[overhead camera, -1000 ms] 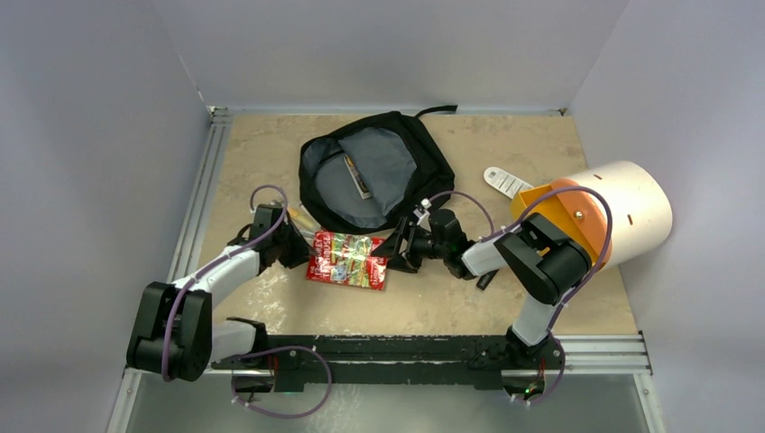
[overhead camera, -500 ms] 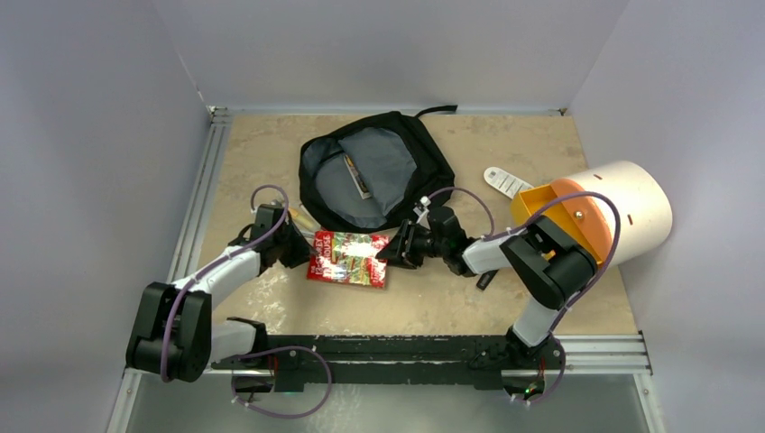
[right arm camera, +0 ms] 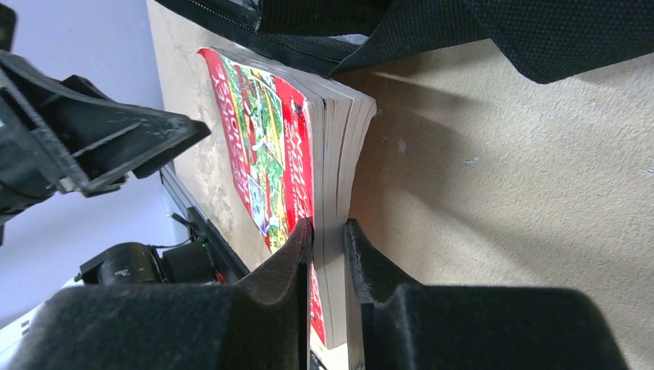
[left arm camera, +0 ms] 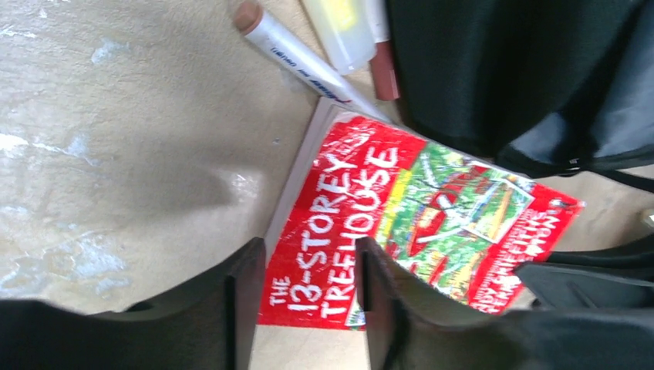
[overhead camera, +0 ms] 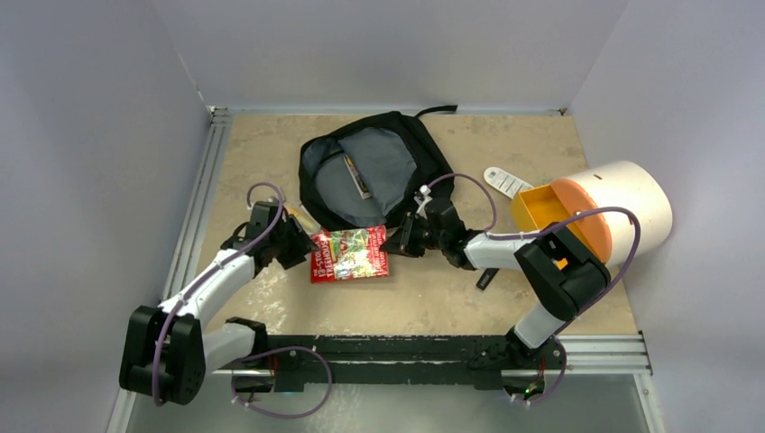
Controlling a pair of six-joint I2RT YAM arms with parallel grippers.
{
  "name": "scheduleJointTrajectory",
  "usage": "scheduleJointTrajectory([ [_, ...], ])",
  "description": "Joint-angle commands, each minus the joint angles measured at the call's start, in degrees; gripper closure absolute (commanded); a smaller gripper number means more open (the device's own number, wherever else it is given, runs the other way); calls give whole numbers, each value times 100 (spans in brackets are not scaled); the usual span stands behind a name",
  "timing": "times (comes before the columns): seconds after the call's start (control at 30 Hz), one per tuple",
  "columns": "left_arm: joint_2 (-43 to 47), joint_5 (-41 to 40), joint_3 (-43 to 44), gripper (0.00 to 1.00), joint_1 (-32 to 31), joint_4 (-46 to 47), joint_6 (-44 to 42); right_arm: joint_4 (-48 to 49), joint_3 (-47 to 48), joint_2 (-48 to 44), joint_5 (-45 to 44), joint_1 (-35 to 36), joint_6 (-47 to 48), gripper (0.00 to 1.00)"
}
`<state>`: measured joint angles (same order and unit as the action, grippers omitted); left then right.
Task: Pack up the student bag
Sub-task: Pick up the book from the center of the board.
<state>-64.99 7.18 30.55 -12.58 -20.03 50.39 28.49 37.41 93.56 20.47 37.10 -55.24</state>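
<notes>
Top view, L to R: your left claw (overhead camera: pixel 300 247) sits centre-left, jaws released, by the upper-left corner of the book (overhead camera: pixel 350 253) w/o pinching it. Some pens (left arm camera: pixel 302 55) lie just above that corner, beside the bag (overhead camera: pixel 388 167). The bag lies open at upper centre, its rim over the book's top edge. Your right claw (overhead camera: pixel 390 242), mid-frame, is clenched on the book's right page edge. Cream cylinder (overhead camera: pixel 627 203) at far right.

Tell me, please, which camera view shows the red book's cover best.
The left wrist view: the 13-Storey Treehouse book faces the camera, its title readable. The top external view shows it small, beside the black backpack. The right wrist view shows it edge-on, page block pinched in the right gripper.
</notes>
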Motion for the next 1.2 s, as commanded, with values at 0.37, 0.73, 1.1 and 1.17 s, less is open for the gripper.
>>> scheduleJointTrajectory([
  [0.37,2032,1379,-960,22,-166,-117,2288,335,3,-291,23,3,-660,100],
  [0.73,2295,1223,-1602,20,-582,642,3159,1033,-292,-425,348,8,-1497,100],
  [1.1,1238,1004,-1993,20,-958,2340,3818,1109,-418,-592,529,22,-1669,100],
  [1.17,1145,953,-2047,22,-998,2597,3945,1110,-467,-617,552,24,-1665,100],
])
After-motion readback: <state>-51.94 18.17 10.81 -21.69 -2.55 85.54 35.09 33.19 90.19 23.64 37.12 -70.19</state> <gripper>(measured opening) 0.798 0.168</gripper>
